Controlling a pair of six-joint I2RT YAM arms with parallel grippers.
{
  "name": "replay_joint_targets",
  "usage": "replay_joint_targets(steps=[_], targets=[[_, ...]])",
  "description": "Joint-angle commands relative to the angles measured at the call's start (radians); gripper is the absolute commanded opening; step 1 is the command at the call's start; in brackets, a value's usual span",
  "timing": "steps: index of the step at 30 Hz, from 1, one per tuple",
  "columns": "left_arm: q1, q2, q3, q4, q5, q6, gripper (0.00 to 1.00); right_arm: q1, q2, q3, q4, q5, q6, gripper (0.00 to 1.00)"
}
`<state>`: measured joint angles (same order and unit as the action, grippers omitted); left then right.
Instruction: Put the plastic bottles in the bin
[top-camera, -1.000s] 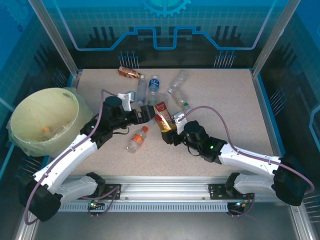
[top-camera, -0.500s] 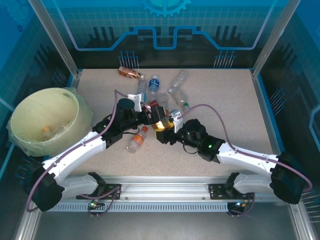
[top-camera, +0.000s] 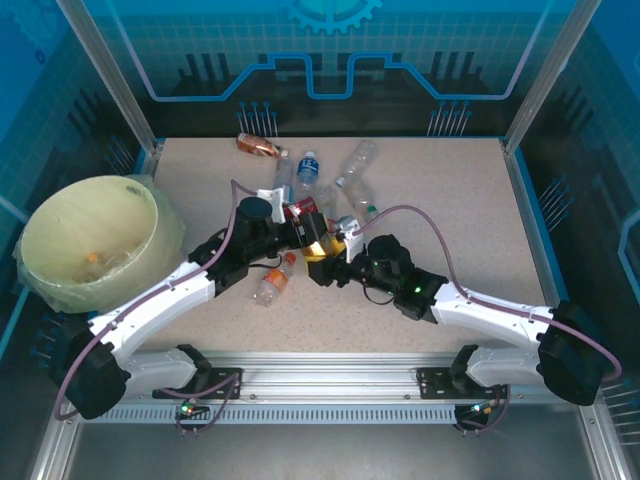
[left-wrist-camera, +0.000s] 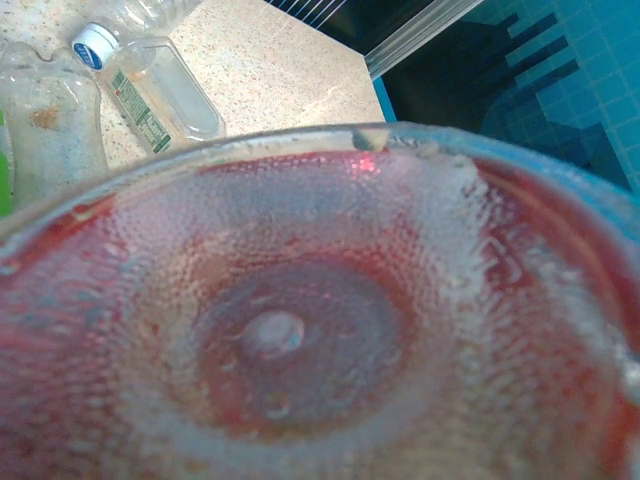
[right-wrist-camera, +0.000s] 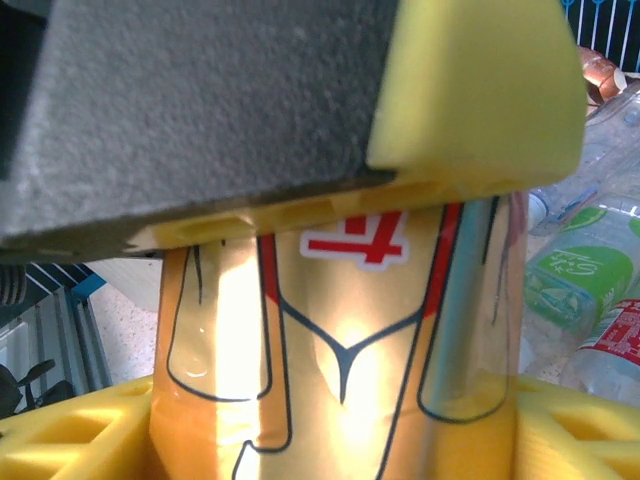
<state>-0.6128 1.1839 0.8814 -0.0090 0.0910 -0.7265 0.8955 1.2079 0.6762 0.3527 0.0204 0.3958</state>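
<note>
Left gripper newly around yellow bottle

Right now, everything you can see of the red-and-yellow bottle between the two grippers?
The red-and-yellow bottle is clear plastic with a glossy yellow-orange label, red stripes and dark outlines. It sits mid-table between the jaws of the right gripper, yellow fingers either side of it. Its round dimpled base, tinted red, faces the left wrist camera up close, at the left gripper. Whether either gripper grips it firmly, I cannot tell.
</note>
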Motion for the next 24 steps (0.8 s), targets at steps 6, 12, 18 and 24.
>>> replay_joint_targets(steps=[6,12,18,24], targets=[[-0.006,-0.063,0.003,-0.022,-0.122,0.068,0.57,-0.002,-0.061,0.039,-0.077,-0.019,-0.068,0.92],[0.0,-0.141,0.068,-0.173,-0.288,0.138,0.56,-0.003,-0.149,0.053,-0.238,0.103,-0.141,1.0],[0.009,-0.276,0.111,-0.288,-0.47,0.186,0.54,-0.042,-0.247,-0.09,-0.108,0.315,-0.055,1.0],[0.014,-0.456,0.132,-0.351,-0.622,0.25,0.54,-0.11,-0.298,-0.123,-0.189,0.336,0.035,1.0]])
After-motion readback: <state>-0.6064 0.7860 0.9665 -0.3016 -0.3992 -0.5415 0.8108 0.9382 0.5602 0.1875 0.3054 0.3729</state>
